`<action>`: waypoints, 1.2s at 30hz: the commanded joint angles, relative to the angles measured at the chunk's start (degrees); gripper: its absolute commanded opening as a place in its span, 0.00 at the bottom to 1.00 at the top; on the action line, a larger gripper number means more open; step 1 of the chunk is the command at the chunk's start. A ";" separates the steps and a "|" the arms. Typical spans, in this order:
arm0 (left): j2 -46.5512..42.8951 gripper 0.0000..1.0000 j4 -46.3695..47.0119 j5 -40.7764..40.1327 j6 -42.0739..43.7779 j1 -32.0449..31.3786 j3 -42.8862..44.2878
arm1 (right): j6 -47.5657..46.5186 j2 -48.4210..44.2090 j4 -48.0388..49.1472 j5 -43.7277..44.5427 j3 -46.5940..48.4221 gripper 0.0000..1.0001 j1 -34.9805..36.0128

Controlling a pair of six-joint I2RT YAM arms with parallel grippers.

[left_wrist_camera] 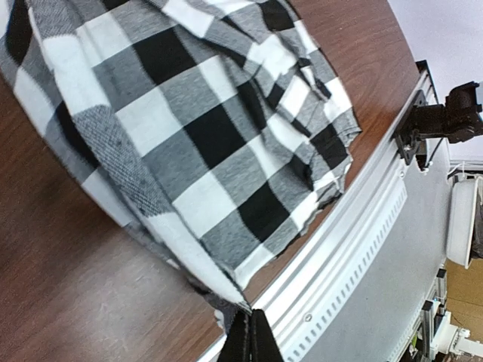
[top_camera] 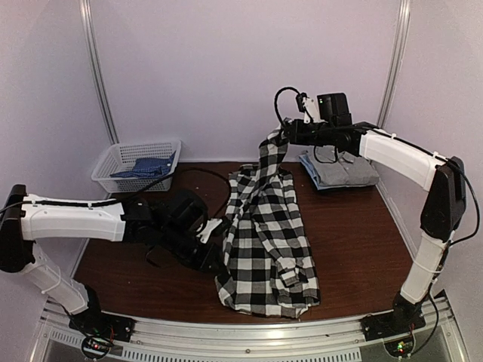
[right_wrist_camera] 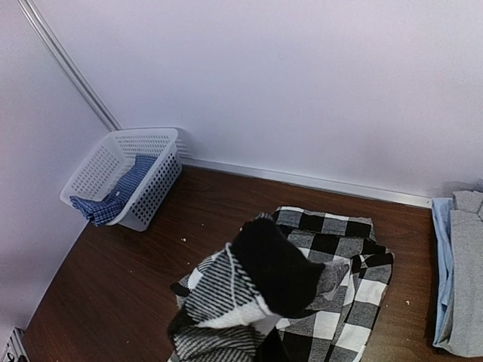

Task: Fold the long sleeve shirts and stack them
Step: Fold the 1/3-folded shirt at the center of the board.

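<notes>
Left fingers (left_wrist_camera: 241,344) and right fingers (top_camera: 285,136) clamped on the shirt (top_camera: 268,226)
Pull taut between both pinches, then lay the raised end flat on the surface (top_camera: 355,241).

Brown table (top_camera: 355,234) — a checked shirt (top_camera: 264,249) sprawls across its middle, a white basket (top_camera: 108,167) sits at the far left corner, and a folded grey-and-blue stack (top_camera: 339,172) lies far right.

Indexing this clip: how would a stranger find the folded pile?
On the brown table, go to the far right corner. The folded pile lies there, plain grey over light blue, unlike the black-and-white checked shirt spread mid-table.
</notes>
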 commanded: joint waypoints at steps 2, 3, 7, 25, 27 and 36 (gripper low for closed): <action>7.48 0.00 -0.84 4.82 4.37 -1.19 7.57 | -2.30 -3.49 -1.53 3.34 -0.82 0.00 -0.13; 8.91 0.00 -1.04 5.46 4.92 -1.20 8.70 | -2.62 -4.09 -1.79 4.12 -1.18 0.00 -0.13; 14.61 0.00 -1.81 7.73 7.02 -1.21 12.97 | -4.12 -6.20 -2.79 7.39 -2.73 0.00 -0.22; 24.47 0.00 -0.86 18.60 11.05 -1.26 19.20 | -7.30 -11.35 -4.72 13.05 -9.21 0.00 -1.47; 24.83 0.00 0.03 20.29 10.95 -1.29 19.09 | -7.68 -11.80 -4.74 13.11 -10.27 0.00 -1.62; 28.77 0.00 0.90 23.18 11.89 -1.85 19.79 | -10.08 -11.92 -7.31 10.12 -12.80 0.02 -1.67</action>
